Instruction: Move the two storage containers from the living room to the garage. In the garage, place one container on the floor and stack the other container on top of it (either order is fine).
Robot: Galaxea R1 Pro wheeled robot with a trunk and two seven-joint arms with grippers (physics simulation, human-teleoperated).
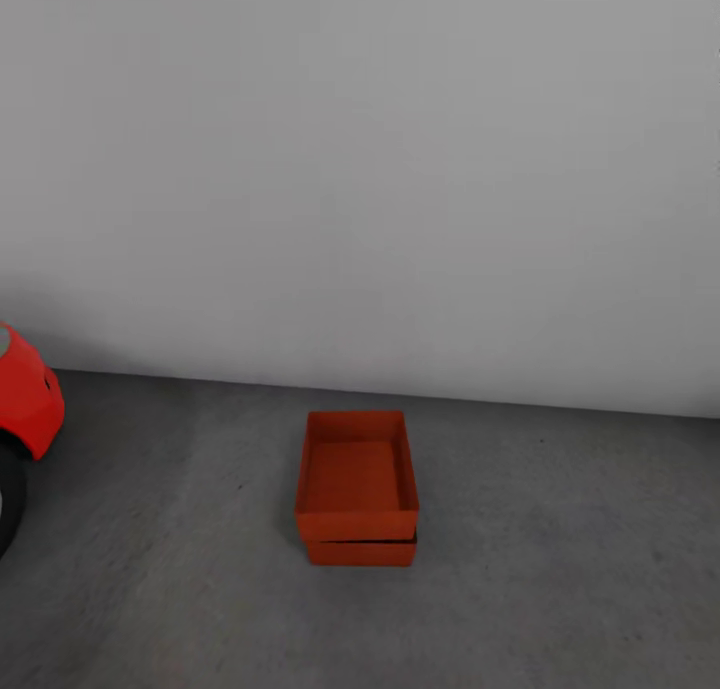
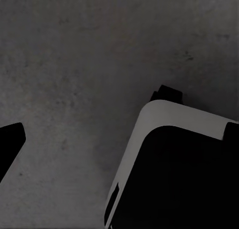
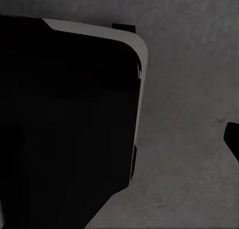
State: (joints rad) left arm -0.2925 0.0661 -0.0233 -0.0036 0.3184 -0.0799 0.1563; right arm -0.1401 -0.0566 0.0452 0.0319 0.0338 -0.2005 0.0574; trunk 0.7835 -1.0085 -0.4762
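With the 2 storage containers [image 1: 356, 489] stacked slightly askew on the floor [image 1: 560, 569], I can't tell either jaws' state, so a careless base bump could topple them.

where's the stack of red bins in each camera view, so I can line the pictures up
Head view: the stacked bins sit low and centre on the grey floor, near the pale wall, with the red car at the left edge.
Left wrist view: no bins; speckled floor and the robot's base.
Right wrist view: no bins; floor and the base.
Shared landmark: the grey concrete floor.
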